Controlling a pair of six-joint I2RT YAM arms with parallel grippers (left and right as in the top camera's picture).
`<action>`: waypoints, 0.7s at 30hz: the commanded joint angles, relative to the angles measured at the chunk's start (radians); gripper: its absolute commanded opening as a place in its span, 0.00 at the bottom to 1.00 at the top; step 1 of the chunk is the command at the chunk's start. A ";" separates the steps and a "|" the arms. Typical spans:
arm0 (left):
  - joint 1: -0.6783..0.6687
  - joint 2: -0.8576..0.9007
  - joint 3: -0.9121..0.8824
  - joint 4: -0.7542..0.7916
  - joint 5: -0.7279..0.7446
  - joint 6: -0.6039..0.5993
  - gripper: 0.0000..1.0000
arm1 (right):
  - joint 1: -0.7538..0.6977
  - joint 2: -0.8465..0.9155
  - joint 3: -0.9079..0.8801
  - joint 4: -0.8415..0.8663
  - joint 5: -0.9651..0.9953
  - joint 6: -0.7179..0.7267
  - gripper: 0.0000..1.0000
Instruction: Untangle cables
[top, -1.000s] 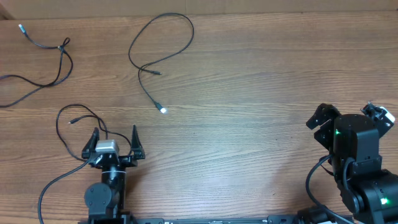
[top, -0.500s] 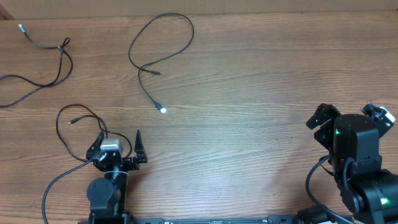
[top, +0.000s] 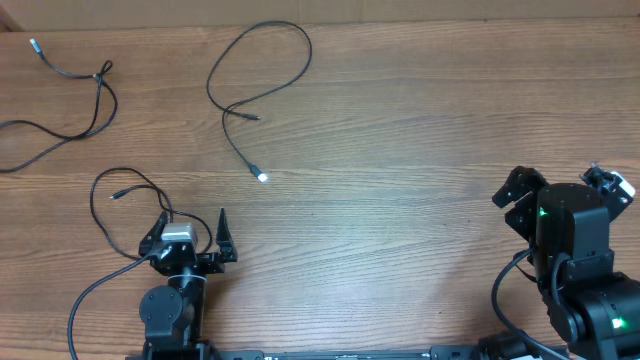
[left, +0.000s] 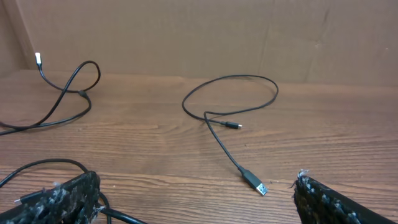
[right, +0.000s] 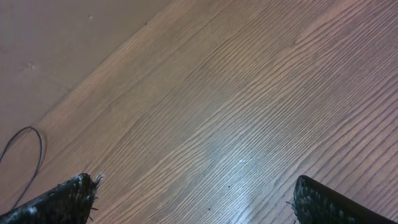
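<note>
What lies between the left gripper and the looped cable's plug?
Only bare table separates the left gripper from the plug of the looped cable, seen in left wrist and overhead views.

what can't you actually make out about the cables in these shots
Far-left cable: overhead, it runs off the left edge, so its far end is unseen.
Nearest cable: overhead, partly hidden behind the left gripper.
Cable arc: right wrist, cut by the left edge; which cable it is stays unclear.
Looped cable: the small plug's type is too small to tell in any view.
</note>
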 joint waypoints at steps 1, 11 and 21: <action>0.005 -0.001 -0.003 -0.001 0.012 0.012 0.99 | 0.003 -0.007 -0.001 -0.002 0.021 -0.006 1.00; 0.005 -0.001 -0.003 -0.001 0.012 0.012 1.00 | -0.113 -0.155 -0.232 0.318 -0.160 -0.163 1.00; 0.005 -0.001 -0.003 -0.001 0.012 0.012 0.99 | -0.205 -0.505 -0.640 0.829 -0.325 -0.370 1.00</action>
